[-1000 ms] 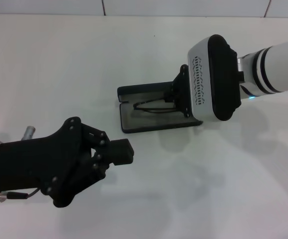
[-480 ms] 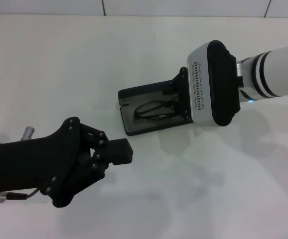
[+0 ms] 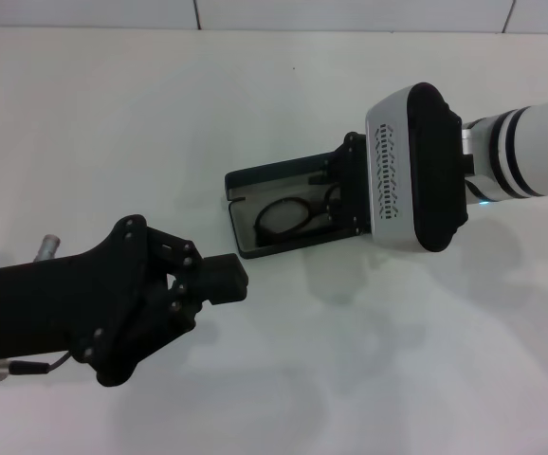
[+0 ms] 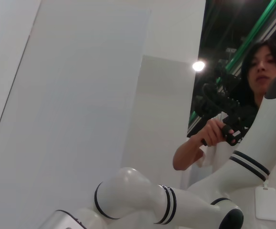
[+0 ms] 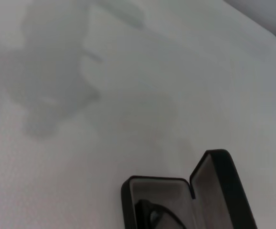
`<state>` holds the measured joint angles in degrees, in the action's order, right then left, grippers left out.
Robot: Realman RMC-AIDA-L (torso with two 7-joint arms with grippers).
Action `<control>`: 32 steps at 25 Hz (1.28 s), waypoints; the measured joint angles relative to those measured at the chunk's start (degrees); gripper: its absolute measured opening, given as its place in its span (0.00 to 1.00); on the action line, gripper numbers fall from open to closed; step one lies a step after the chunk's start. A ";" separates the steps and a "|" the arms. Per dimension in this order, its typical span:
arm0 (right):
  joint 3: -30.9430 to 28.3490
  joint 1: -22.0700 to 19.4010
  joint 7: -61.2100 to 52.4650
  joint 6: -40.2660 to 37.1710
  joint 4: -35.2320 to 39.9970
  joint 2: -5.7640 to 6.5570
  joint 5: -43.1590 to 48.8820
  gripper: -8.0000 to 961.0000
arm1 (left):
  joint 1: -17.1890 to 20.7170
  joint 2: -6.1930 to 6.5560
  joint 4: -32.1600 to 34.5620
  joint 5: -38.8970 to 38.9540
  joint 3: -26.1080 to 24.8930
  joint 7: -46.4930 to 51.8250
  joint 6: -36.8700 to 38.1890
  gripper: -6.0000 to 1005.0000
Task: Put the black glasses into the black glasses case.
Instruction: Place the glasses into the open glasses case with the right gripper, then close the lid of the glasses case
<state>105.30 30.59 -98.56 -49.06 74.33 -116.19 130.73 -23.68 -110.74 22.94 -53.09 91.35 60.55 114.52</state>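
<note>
The thin black plastic-framed glasses are seen lying inside the open rectangular hard black glasses case, on its grey lining, towards the worktop's far edge and a little right of its middle; the lid is stood open on the far side; the case's long axis is laid roughly parallel to the far edge, and the glasses are lined up along it. The right gripper is held over the case's right-hand end, just above the frame; whether its fingers are spread or pinching the frame cannot be told, being hidden under the wrist housing. The right arm is clearly the nearer one. The left gripper is hung near the front-left corner, well apart from the case, its fingers apparently pressed together on nothing. The worktop is shown as matt white and smooth; the case shell looks rigid with rounded corners; the lenses look clear and oval. Placement is judged almost done; letting go is judged to be what remains.
</note>
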 joint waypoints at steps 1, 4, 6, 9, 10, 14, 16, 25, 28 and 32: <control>0.00 -0.10 -0.04 -0.15 0.21 0.00 -0.06 0.23 | -0.02 0.00 0.00 -0.01 -0.01 0.00 0.00 0.05; -0.01 -1.10 -0.22 -0.35 1.26 0.00 -0.21 0.23 | -0.17 0.00 0.00 -0.09 -0.03 0.00 0.01 0.05; -0.10 -2.44 -0.38 -0.43 2.82 -0.01 -0.48 0.23 | -0.21 0.00 -0.01 -0.09 -0.11 -0.02 -0.02 0.05; -0.96 -4.44 -1.56 -0.66 5.27 -0.01 -1.89 0.23 | -0.04 -0.01 -0.16 -0.30 -2.04 0.12 -0.16 0.05; -1.94 -5.19 -2.20 -1.31 6.19 0.00 -3.30 0.23 | 0.02 0.00 -0.33 -0.42 -3.08 0.24 -0.19 0.05; -14.47 -9.69 -2.60 -11.95 10.17 0.01 -15.06 0.23 | -1.65 0.04 -2.37 -0.60 -6.56 1.76 -1.43 0.05; -19.27 -10.65 -2.49 -16.46 10.49 0.00 -18.51 0.23 | -3.32 0.05 -2.73 -0.61 -7.78 3.59 -3.52 0.06; -61.15 -14.59 4.76 -48.42 -2.48 0.43 -31.63 0.23 | -16.02 1.37 -1.63 -4.84 -9.02 13.88 -20.68 0.06; -71.23 -16.29 7.92 -53.83 -7.81 0.52 -31.73 0.23 | -20.95 1.94 -1.13 -10.09 -8.99 17.62 -26.55 0.06; -79.56 -17.75 12.20 -58.31 -15.39 0.63 -31.77 0.23 | -24.64 1.25 2.90 -20.74 -9.00 24.00 -37.31 0.08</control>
<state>25.75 12.83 -86.36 -107.37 58.94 -115.56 98.97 -48.32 -109.49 25.83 -73.83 82.36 84.56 77.21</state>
